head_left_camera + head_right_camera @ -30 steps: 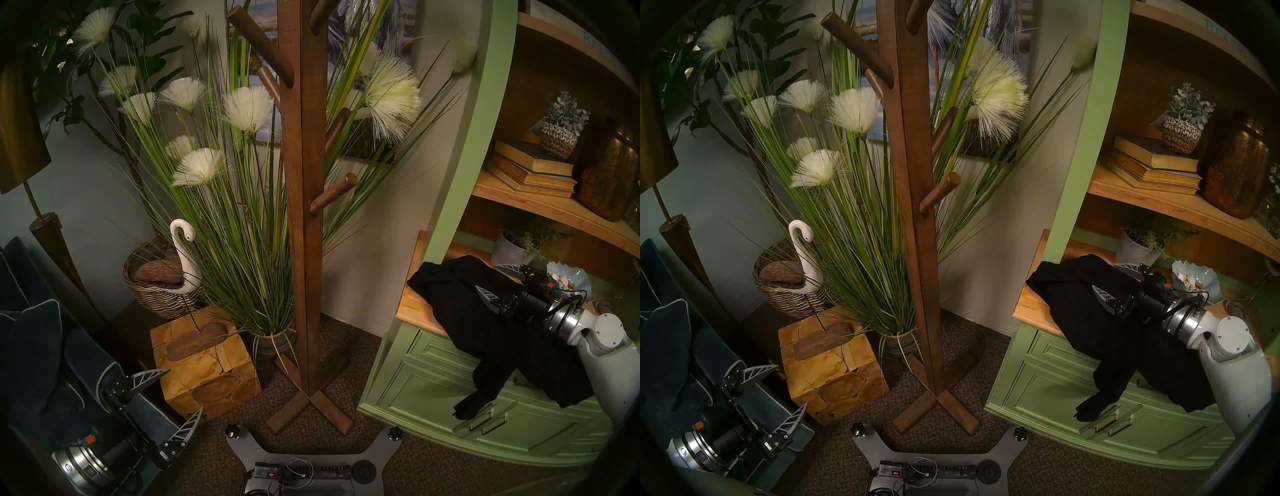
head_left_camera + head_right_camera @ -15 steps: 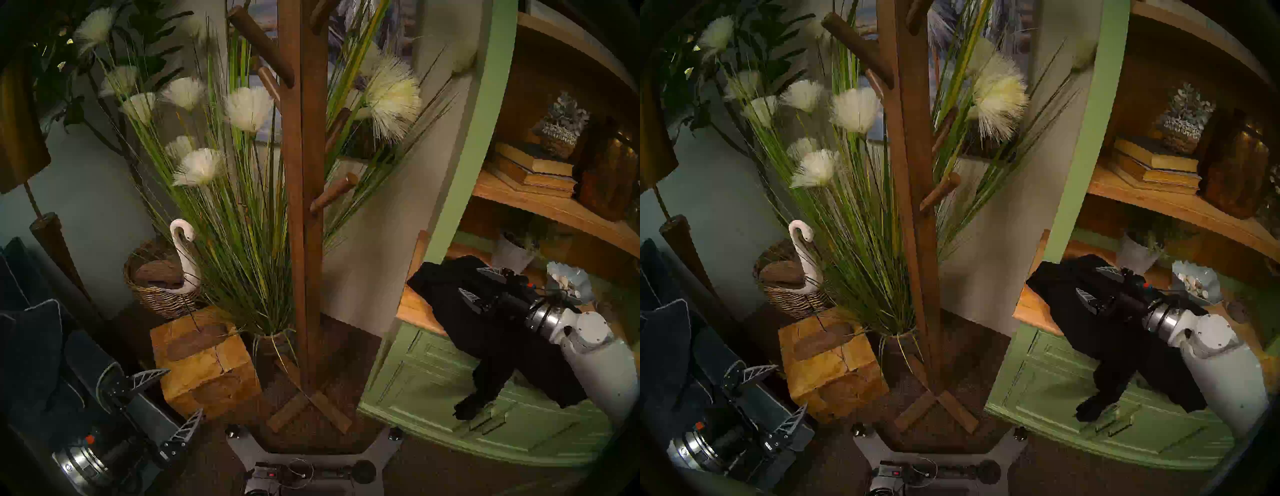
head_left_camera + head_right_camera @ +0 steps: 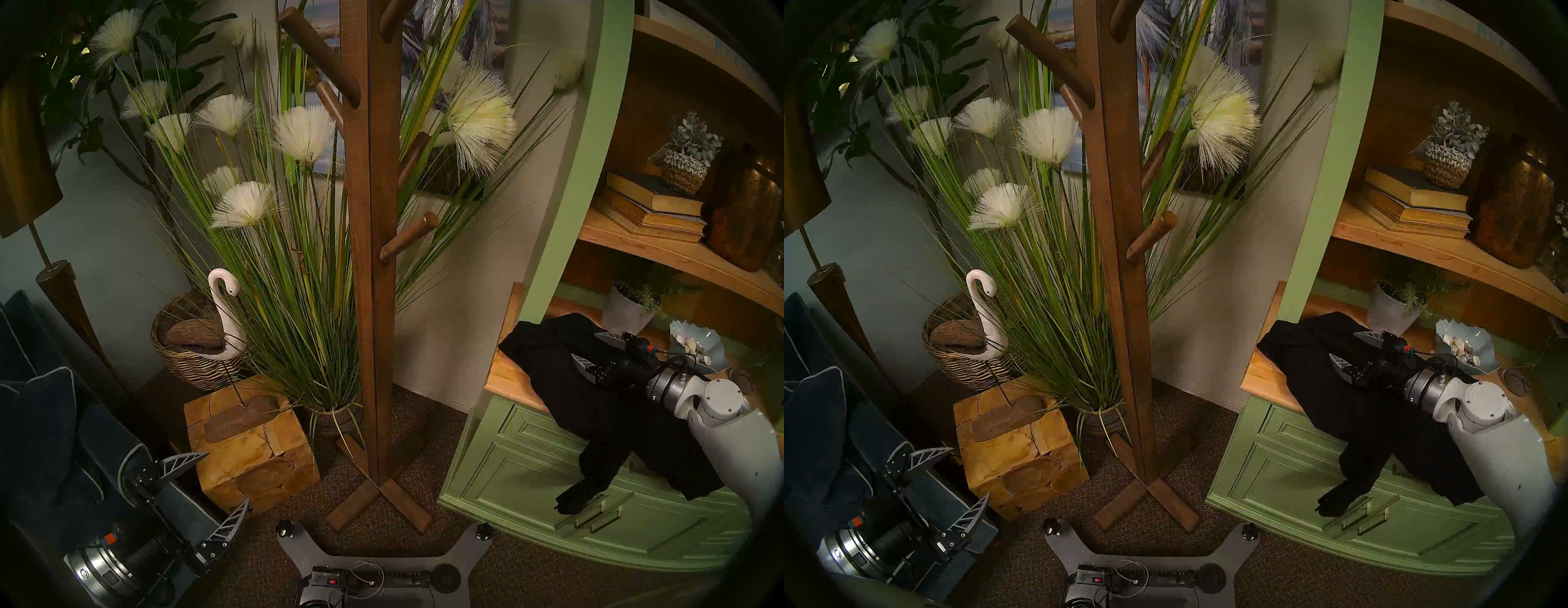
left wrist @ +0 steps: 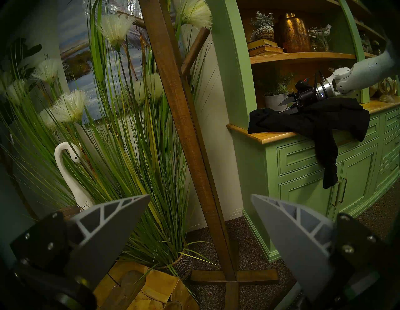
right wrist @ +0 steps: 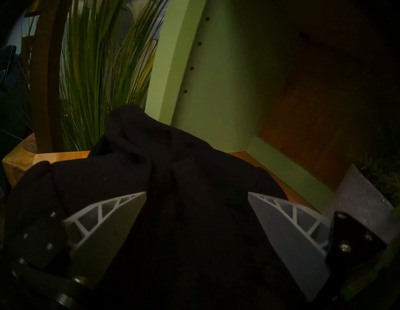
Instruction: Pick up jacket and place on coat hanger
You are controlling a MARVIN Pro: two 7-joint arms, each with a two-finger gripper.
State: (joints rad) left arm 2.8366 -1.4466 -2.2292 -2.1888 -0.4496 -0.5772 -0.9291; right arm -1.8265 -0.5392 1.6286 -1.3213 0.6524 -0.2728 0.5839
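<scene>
The jacket [image 3: 594, 395] lies across the green cabinet's [image 3: 551, 479] wooden counter, one sleeve hanging over the front. The right gripper [image 3: 594, 348] hovers over it, jaws apart. Beside it stands one grey plant pot [image 3: 625, 312]. The coat stand [image 3: 369, 254] rises between tall grass [image 3: 288, 276] and cabinet, all pegs bare. The left gripper [image 3: 216, 484] waits low, spread wide.

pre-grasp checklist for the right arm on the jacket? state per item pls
1. right tool open: ok.
2. Tool poised over the jacket: ok.
3. Fabric between the fingers: cannot tell, no contact visible.
4. Jacket free on the wooden counter, one sleeve hanging over the front: ok.
5. Grey plant pot close beside the tool: not ok, tight.
6. coat hanger pegs bare; left tool open, clear: ok.
</scene>
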